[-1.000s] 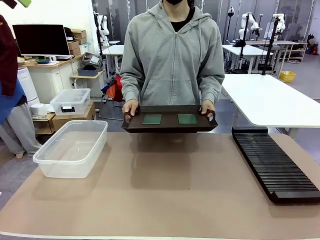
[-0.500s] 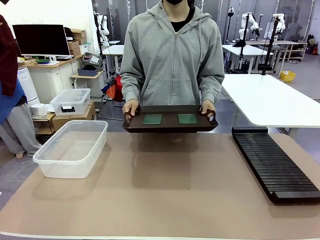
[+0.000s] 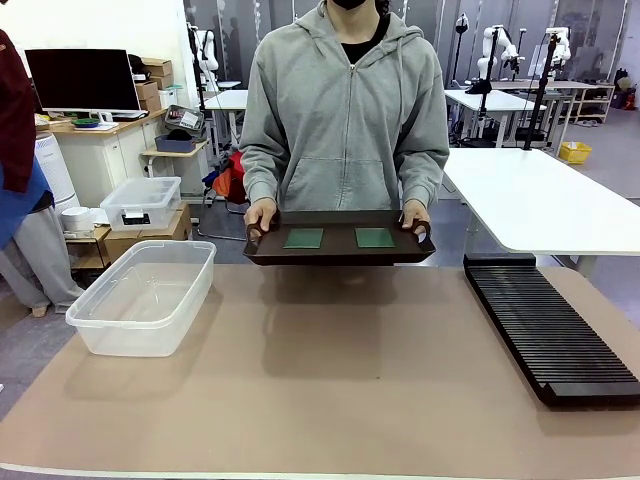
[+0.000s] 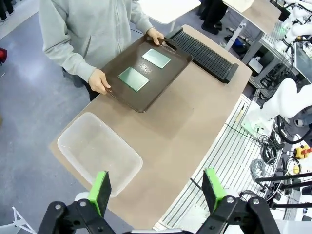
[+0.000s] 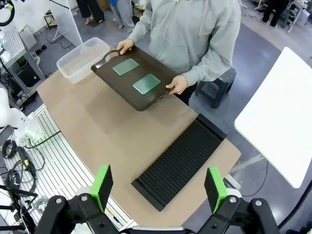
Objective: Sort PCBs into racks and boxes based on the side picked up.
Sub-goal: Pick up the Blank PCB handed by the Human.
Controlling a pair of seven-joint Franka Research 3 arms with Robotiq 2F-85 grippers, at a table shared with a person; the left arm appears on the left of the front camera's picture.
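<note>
PCBs [image 3: 303,238]: flat on tray [image 3: 340,257], offered at far worktop [image 3: 330,380] edge for pickup
Left gripper [image 4: 156,176]: apart, empty
Right gripper [image 5: 157,171]: apart, empty

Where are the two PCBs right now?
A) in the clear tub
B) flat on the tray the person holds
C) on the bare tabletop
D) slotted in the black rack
B: the PCBs lie flat, side by side, on the dark tray that the person holds by both ends.

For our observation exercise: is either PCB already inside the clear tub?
No, both PCBs lie on the dark tray that the person holds.
</note>
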